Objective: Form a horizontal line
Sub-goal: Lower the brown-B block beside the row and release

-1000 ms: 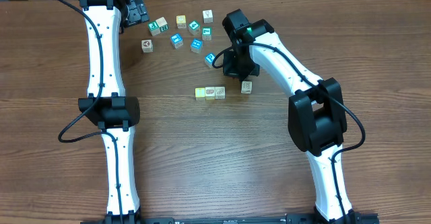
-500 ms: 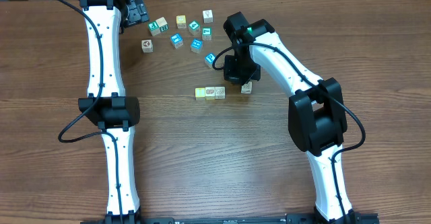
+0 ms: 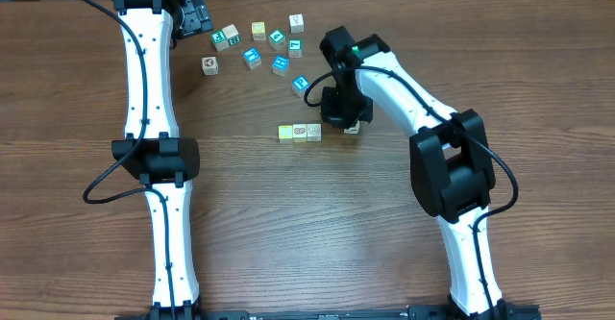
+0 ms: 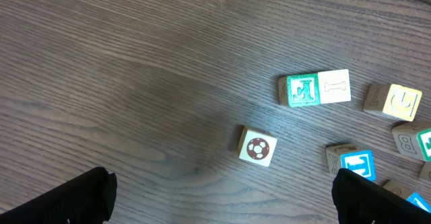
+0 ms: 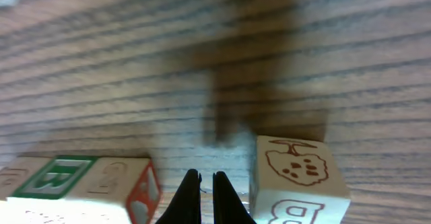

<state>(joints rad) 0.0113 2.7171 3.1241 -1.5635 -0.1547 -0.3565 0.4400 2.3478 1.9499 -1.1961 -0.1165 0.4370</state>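
Observation:
The horizontal line (image 3: 300, 133) is three touching cubes at mid-table, one yellow-green (image 3: 285, 133) and two cream-white. A fourth cream cube (image 3: 355, 125) sits apart to the right, half hidden under my right gripper (image 3: 337, 118). That gripper is shut and empty, low over the gap between the row and the loose cube. In the right wrist view its closed gripper (image 5: 207, 196) stands between the row's end cube (image 5: 118, 183) and the loose cube (image 5: 296, 180), which has a brown drawing and a letter B. My left gripper (image 3: 197, 14) is open at the table's back, empty (image 4: 222, 207).
Several loose cubes, many teal-faced, lie scattered at the back (image 3: 279, 63); one teal cube (image 3: 300, 85) is just behind the right gripper. The left wrist view shows a ball-marked cube (image 4: 256, 146) and a green-faced cube (image 4: 301, 91) ahead.
My right gripper has moved toward the front of the table and down, into the gap between the row and the loose cube. The left arm has not moved.

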